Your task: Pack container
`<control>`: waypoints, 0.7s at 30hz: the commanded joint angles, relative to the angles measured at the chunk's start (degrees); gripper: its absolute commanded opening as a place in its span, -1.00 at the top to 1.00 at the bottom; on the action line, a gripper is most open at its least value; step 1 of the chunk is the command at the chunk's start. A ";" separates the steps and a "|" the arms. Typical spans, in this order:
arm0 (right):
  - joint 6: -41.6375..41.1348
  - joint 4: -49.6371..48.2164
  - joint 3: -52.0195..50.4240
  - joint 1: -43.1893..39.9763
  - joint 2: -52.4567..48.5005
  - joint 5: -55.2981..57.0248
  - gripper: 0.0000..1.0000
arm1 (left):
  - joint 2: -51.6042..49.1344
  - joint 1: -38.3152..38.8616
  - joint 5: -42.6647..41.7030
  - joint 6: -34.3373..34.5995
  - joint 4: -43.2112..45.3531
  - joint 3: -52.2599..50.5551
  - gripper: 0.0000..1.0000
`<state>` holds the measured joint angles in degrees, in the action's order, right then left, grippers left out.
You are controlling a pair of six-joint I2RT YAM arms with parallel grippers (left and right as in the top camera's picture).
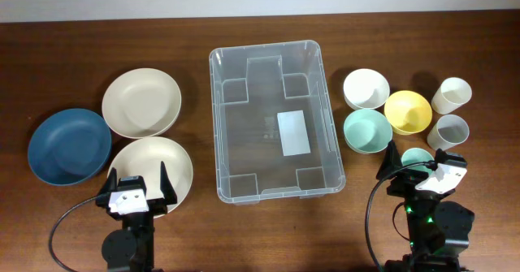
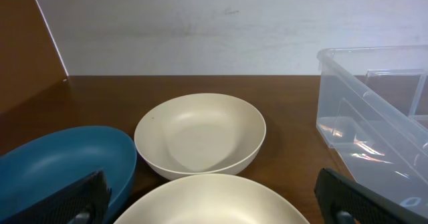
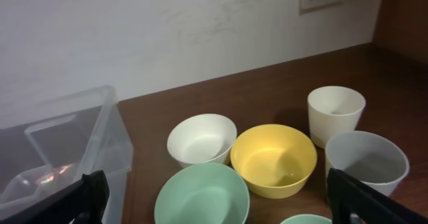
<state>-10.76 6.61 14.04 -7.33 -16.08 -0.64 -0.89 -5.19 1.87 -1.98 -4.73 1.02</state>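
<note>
Black two-finger left gripper: low at near left, pointing away from the base, jaws spread wide. Black two-finger right gripper: low at near right, jaws equally wide. Both arms folded back.

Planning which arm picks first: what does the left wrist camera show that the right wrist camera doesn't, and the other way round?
Only the left wrist view: a blue plate, a cream bowl beside it, and the rim of a second cream bowl nearest the camera.
Only the right wrist view: a white bowl, a yellow bowl, a green bowl, a cream cup and a grey cup.
Both: a corner of the clear container, the brown table and the pale wall.
</note>
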 commanded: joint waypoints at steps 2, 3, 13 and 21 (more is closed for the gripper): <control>-0.83 -1.14 1.20 0.57 -0.20 -2.84 -0.98 | 0.55 0.22 -0.63 -0.92 0.09 -0.50 -0.99; -1.95 -1.57 1.20 0.57 -0.20 -2.78 -0.98 | 0.55 0.22 -0.63 -0.92 0.09 -0.50 -0.99; -5.44 -2.27 6.29 0.52 -0.42 -1.57 -0.98 | 0.55 0.22 -0.63 -0.92 0.09 -0.50 -0.99; -6.12 15.98 14.19 0.50 -4.52 14.56 -0.61 | 0.55 0.22 -0.63 -0.92 0.09 -0.50 -1.00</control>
<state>-15.99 18.04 24.69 -7.33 -18.35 3.20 -0.89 -5.19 1.87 -1.98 -4.75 1.02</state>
